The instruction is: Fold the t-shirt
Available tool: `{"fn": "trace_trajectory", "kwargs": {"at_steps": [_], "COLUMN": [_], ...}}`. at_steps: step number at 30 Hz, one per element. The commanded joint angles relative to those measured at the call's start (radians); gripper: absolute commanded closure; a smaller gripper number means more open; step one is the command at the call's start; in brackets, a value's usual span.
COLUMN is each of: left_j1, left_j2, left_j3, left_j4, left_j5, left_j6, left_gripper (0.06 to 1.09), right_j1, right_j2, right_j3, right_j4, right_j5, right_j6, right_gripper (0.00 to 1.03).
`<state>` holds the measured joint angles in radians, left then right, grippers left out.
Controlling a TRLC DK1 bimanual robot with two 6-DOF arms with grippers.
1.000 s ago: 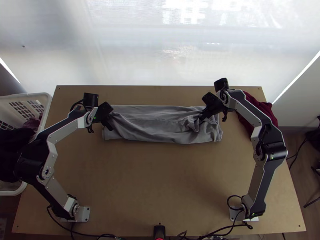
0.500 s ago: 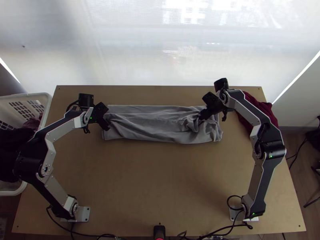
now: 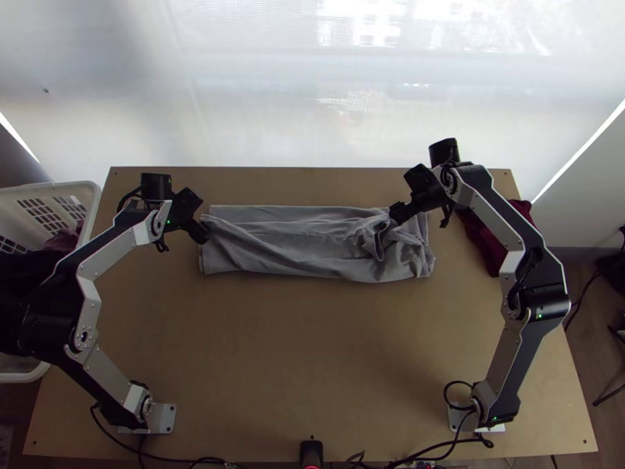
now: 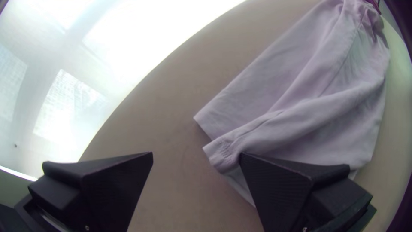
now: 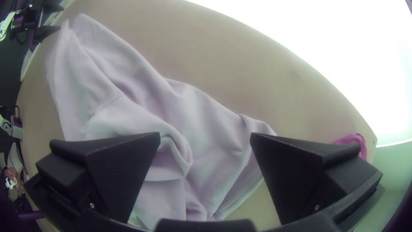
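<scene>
The grey t-shirt (image 3: 305,246) lies as a long folded strip across the table's far half, with creases along it and a bunched loop near its right end. At the strip's left end is my left gripper (image 3: 201,233); in the left wrist view, my left gripper (image 4: 195,159) stands open, one finger over the edge of the shirt (image 4: 300,107). Above the bunched right part is my right gripper (image 3: 397,215). The right wrist view has my right gripper (image 5: 206,141) open, its fingers apart above the rumpled shirt (image 5: 141,99), holding nothing.
A dark red cloth (image 3: 492,234) lies at the table's right edge, beneath the right arm. A white basket (image 3: 92,205) with dark clothes stands beyond the left edge. Bare tabletop (image 3: 312,344) stretches in front of the shirt.
My left gripper has shifted left toward the shirt's end. My right gripper has moved slightly up the picture from the bunched part, and its wrist has moved right.
</scene>
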<state>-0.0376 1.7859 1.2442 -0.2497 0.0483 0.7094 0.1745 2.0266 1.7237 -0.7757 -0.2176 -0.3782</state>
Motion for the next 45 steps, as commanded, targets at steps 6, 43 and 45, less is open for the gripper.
{"fn": "trace_trajectory", "kwargs": {"at_steps": [6, 43, 45], "left_j1": [0.024, 0.094, 0.088], "left_j2": [-0.034, 0.058, 0.075], "left_j3": [0.086, 0.259, 0.276], "left_j4": [-0.134, -0.675, -0.701], "left_j5": [0.042, 0.344, 0.36], "left_j6": [-0.102, -0.263, -0.263], "left_gripper": [0.11, 0.15, 0.15], "right_j1": [0.019, 0.25, 0.241], "right_j2": [-0.097, -0.098, -0.071], "right_j3": [0.034, -0.021, -0.019], "right_j4": [-0.002, -0.119, -0.119], "right_j5": [0.0, -0.232, -0.267], "right_j6": [0.081, 0.147, 0.14], "right_gripper": [0.05, 1.0, 1.0]}}
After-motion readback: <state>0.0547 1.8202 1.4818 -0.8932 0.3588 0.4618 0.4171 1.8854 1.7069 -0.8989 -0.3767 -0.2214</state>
